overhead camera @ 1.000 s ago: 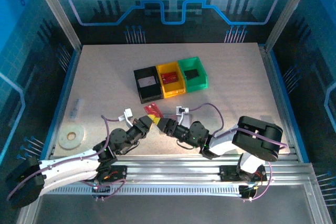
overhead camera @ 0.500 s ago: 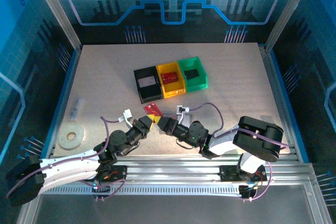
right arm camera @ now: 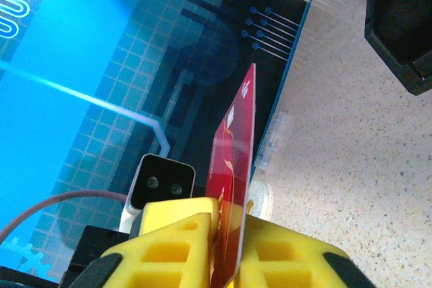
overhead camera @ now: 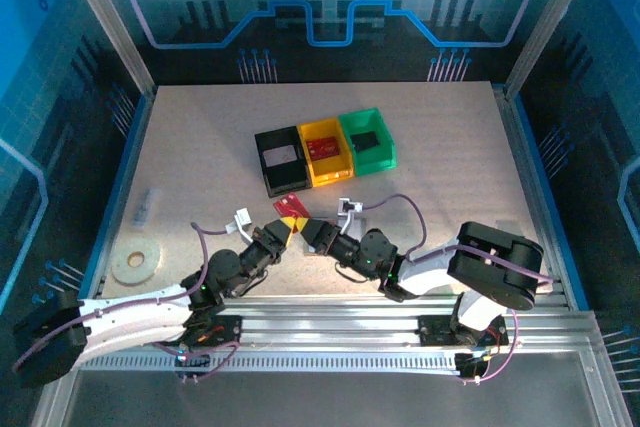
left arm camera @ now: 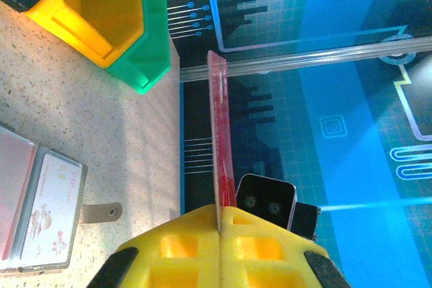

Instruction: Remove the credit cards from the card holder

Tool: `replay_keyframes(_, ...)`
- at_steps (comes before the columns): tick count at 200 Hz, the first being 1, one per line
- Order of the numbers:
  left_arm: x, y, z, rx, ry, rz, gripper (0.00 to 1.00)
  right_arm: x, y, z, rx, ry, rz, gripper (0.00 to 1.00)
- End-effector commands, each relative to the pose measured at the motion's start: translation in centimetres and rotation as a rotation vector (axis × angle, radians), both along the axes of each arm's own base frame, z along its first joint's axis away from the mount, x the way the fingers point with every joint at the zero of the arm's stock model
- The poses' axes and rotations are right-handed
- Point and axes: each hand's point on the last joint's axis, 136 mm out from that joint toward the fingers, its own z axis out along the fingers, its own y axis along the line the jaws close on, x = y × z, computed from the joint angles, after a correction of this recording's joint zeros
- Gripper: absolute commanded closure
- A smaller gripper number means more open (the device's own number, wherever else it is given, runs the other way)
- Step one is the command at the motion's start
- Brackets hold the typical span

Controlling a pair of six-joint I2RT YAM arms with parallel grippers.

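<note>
The left hand and right hand met tip to tip over the near middle of the bench. The left pinched one upright red credit card, the right still closing on it, leaving no passage between them. Just beyond, the black bin, yellow bin and green bin formed a wall. The card holder lay open below the right hand, and a tape roll sat front-left. The right side was open.
</note>
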Motion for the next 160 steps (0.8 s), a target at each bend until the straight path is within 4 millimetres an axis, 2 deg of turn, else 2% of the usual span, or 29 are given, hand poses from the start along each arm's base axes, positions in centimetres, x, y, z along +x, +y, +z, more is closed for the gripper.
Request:
replay_keyframes(1, -0.9, -0.6, -1.8, 0.057, 0.02, -0.049, 1.0, 1.4, -0.5, 4.7, 0.108, -0.076, -0.065, 0.88)
replay_keyframes(18, -0.8, -0.7, -1.9, 0.06, 0.02, -0.049, 1.0, 1.4, -0.5, 4.8, 0.111, -0.077, -0.066, 0.92)
replay_keyframes(30, -0.8, -0.8, -1.9, 0.063, 0.019, -0.052, 0.94, 1.4, -0.5, 4.8, 0.108, -0.081, -0.07, 0.97)
replay_keyframes(36, -0.9, -0.8, -1.8, 0.064, 0.018, -0.053, 0.9, 1.4, -0.5, 4.9, 0.106, -0.082, -0.069, 1.0)
replay_keyframes(52, -0.9, -0.8, -1.8, 0.067, 0.013, -0.055, 0.75, 1.5, -0.5, 5.0, 0.092, -0.088, -0.068, 1.0)
replay_keyframes(96, -0.9, -0.8, -1.6, 0.1, -0.001, -0.061, 0.52, 2.0, -1.3, 5.1, 0.015, -0.088, -0.076, 1.0)
replay_keyframes(130, -1.0, -0.5, -1.6, 0.172, -0.011, -0.061, 0.35, 3.5, -3.1, 4.5, -0.057, -0.054, -0.08, 1.0)
replay_keyframes(160, -1.0, 0.5, -1.8, 0.28, 0.019, -0.077, 0.28, 4.5, -5.2, 4.4, -0.22, -0.055, -0.069, 1.0)
